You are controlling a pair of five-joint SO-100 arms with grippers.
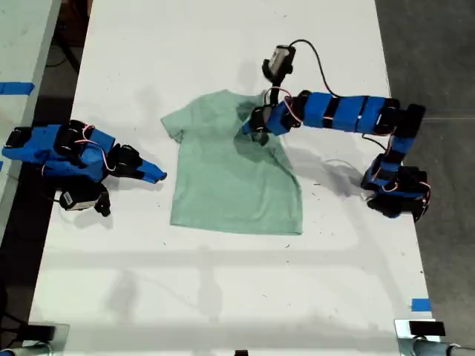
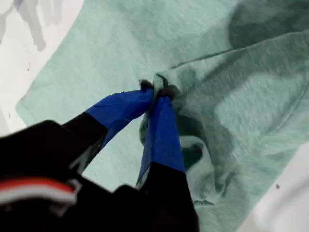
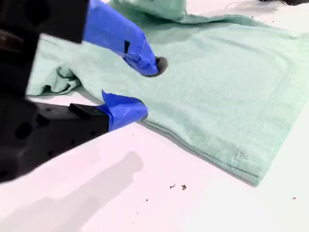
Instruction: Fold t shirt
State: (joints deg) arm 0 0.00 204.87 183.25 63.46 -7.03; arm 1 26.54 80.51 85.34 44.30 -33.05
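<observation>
Mint-green t shirt (image 1: 234,174) spread mid-desk (image 1: 223,297), no readable print. My first gripper (image 2: 155,92) pinched on a raised fold near the collar; my second gripper (image 3: 145,89) parted, empty, just beside the hem.

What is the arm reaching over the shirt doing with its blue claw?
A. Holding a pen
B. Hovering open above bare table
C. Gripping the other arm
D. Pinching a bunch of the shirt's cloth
D: my first gripper has its blue tips closed together on a gathered fold of the t shirt.
</observation>
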